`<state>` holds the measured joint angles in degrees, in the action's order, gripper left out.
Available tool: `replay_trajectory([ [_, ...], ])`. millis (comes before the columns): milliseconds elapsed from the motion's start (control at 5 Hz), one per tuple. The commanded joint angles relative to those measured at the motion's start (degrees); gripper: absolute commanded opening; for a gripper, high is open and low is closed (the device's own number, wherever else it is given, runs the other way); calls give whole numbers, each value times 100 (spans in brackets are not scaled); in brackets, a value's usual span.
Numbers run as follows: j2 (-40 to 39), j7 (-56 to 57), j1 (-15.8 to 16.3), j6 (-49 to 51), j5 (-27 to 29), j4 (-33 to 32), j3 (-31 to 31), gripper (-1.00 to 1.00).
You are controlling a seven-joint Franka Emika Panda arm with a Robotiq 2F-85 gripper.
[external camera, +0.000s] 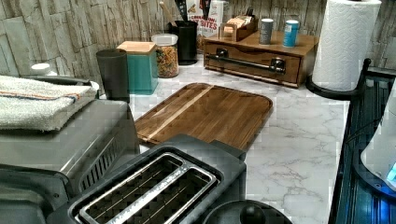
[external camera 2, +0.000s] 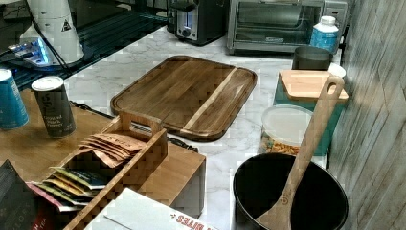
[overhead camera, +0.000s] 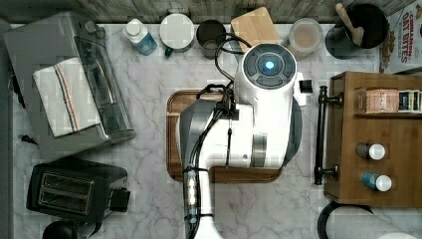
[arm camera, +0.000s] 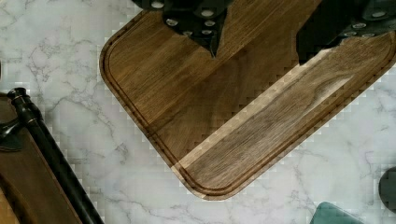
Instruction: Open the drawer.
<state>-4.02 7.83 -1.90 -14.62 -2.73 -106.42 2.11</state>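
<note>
At the right of the top view the drawer [overhead camera: 332, 134] sits flush and closed in its wooden cabinet [overhead camera: 378, 149], its black bar handle [overhead camera: 319, 135] on 2 posts, while the gripper [arm camera: 259, 44] hangs with jaws apart above the wooden tray [arm camera: 224, 116].

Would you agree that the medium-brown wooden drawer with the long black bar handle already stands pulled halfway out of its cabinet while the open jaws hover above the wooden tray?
Not quite: the medium-brown wooden drawer is shut, its front flush with the cabinet in the left view. The rest holds: the gripper hangs with jaws open above the flat rounded-corner wooden tray in the wrist view.
</note>
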Motion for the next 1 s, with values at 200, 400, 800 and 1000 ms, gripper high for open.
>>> replay_trajectory([
  [200,0,6,-1,-37,-35,-50,3,100],
  [400,-23,1242,-684,-186,-49,-166,-298,100],
  [800,-234,3086,-845,-1038,-278,-342,395,100],
  [1000,-314,3603,-969,-1555,-548,-482,630,100],
])
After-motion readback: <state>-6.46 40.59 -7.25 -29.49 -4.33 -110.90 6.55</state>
